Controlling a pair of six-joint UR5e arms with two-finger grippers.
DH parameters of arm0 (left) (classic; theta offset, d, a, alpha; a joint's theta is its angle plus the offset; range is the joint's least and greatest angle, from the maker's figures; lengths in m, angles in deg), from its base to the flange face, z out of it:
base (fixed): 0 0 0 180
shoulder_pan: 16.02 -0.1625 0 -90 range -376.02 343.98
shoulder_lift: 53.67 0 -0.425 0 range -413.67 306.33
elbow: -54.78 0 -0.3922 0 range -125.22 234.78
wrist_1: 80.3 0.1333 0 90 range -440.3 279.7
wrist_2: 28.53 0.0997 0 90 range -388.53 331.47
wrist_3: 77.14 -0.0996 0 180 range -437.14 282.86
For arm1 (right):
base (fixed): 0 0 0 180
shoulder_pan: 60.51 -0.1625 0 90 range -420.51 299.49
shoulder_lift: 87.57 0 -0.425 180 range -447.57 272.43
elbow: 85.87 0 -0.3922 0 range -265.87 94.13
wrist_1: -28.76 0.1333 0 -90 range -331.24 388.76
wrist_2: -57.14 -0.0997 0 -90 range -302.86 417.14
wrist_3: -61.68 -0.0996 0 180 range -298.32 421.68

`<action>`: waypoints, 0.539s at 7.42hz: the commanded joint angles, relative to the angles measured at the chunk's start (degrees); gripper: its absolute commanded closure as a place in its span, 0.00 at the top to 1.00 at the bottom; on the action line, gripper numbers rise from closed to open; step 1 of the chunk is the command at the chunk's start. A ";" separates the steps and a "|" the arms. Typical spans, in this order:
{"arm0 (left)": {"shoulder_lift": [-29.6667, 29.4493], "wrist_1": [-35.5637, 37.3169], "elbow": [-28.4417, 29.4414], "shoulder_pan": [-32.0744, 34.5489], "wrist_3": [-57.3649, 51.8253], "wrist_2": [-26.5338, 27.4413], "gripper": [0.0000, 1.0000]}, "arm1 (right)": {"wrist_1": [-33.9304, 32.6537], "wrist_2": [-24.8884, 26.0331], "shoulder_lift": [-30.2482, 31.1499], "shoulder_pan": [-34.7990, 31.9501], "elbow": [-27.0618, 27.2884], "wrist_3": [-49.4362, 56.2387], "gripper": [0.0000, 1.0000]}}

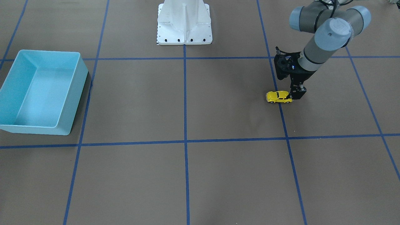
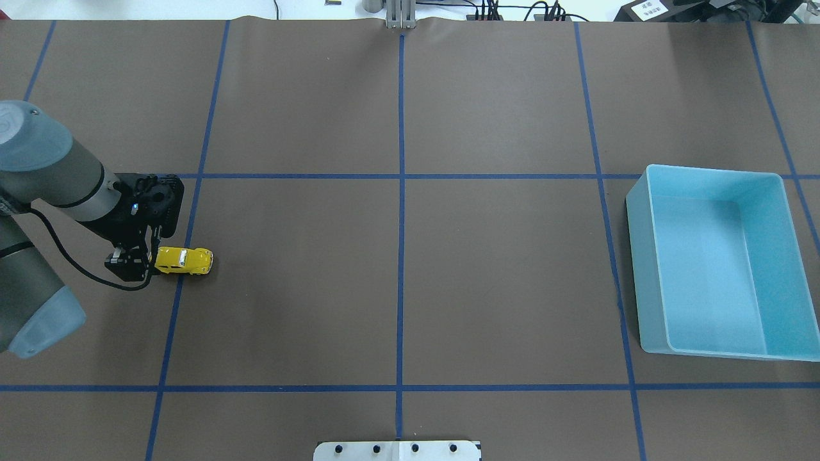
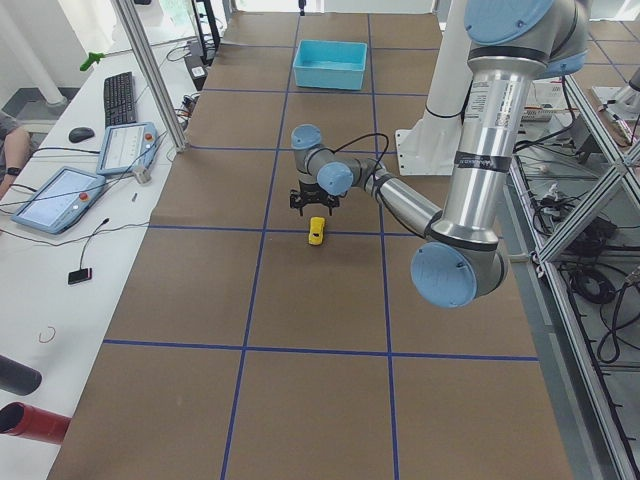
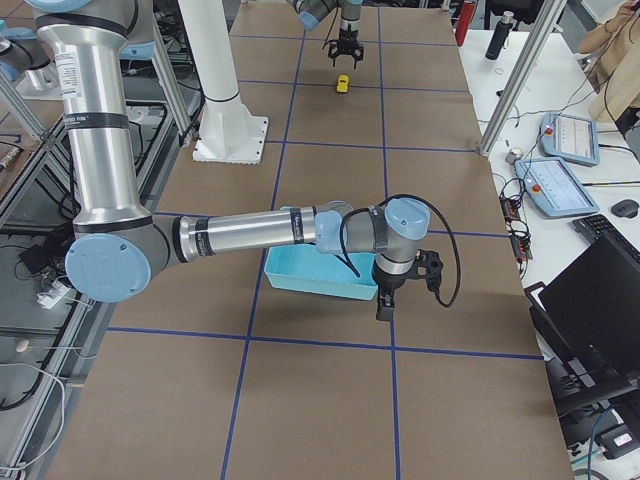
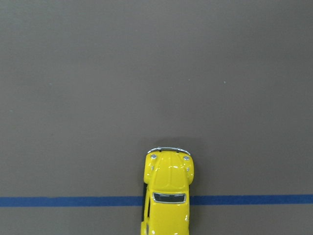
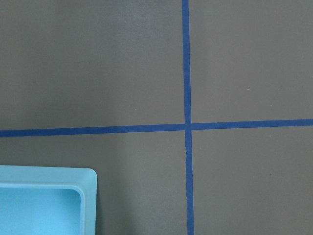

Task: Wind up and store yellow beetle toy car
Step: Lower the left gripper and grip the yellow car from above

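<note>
Overhead exterior: yellow beetle toy car (image 2: 184,260) points right.

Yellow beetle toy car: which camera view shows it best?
Left wrist-mounted: the yellow beetle toy car is large, bonnet and windscreen sharp, though rear cropped. Overhead and front-facing show it small, rear partly hidden by the gripper; side views, a speck; right wrist, nothing.

Glossy yellow beetle toy car (image 5: 166,186) cut off at its rear by the view's edge, light blue plastic bin (image 6: 49,176) cropped to one corner, right gripper (image 4: 384,312) wide open.
</note>
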 commanded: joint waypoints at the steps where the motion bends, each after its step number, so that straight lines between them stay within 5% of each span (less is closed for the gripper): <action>1: -0.64 -2.01 2.78 -0.47 0.82 0.00 1.00 | 0.00 0.00 0.00 0.00 -0.03 0.00 1.00; 4: -0.73 -7.73 6.75 -0.56 2.65 0.00 1.00 | 0.00 0.00 0.00 -0.08 -0.03 0.00 1.00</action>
